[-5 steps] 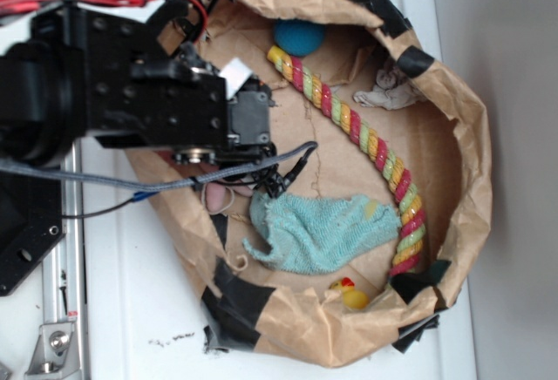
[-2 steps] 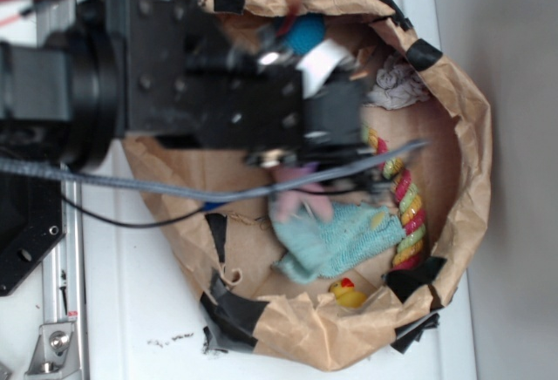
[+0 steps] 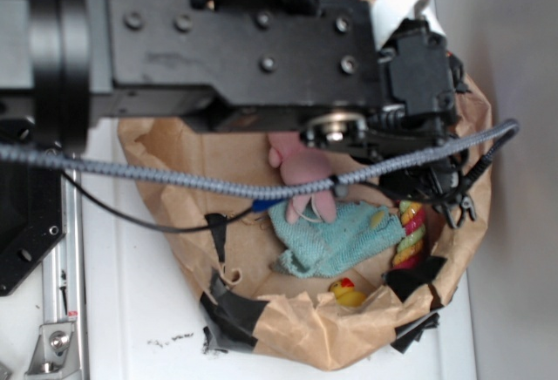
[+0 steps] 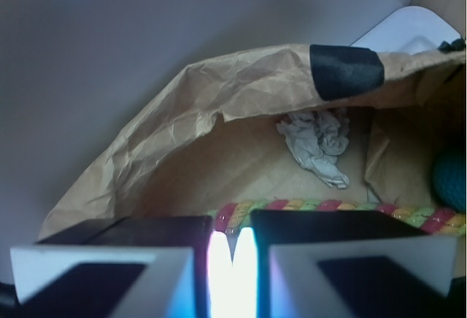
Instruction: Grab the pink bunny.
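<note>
Two finger pads of our end effector (image 4: 232, 260) stand nearly together in the wrist view; whether they clamp anything, we cannot tell. Under our arm, the pink bunny (image 3: 301, 173) shows partly, just above the teal terry cloth (image 3: 336, 238), inside the brown paper bag (image 3: 288, 323). Nearby lie the striped rope (image 3: 411, 232), yellow duck (image 3: 349, 294) and whitish rag (image 4: 319, 143).
</note>
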`<state>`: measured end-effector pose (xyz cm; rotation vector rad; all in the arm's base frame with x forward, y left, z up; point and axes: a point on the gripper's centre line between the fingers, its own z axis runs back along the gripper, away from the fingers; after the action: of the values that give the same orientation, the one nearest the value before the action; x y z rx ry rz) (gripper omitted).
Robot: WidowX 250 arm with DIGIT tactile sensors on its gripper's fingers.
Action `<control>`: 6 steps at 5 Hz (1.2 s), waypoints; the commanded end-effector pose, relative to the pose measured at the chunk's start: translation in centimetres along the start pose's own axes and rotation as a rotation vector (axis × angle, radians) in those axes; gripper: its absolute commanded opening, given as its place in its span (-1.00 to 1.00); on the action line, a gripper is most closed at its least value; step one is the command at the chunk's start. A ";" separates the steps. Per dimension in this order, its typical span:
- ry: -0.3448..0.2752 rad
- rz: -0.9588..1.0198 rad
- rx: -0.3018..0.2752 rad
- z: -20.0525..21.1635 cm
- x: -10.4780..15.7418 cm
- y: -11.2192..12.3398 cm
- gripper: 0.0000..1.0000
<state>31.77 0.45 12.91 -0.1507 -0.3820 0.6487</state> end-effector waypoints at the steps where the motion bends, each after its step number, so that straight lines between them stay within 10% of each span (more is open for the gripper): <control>1: -0.033 0.273 0.154 2.3 -0.3 3.2 1.00; 3: 0.015 0.694 0.372 0.4 -2.2 3.1 1.00; 6: 0.164 0.574 0.390 -6.7 -8.3 8.1 1.00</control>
<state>25.54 1.08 1.67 0.0586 -0.0567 1.2497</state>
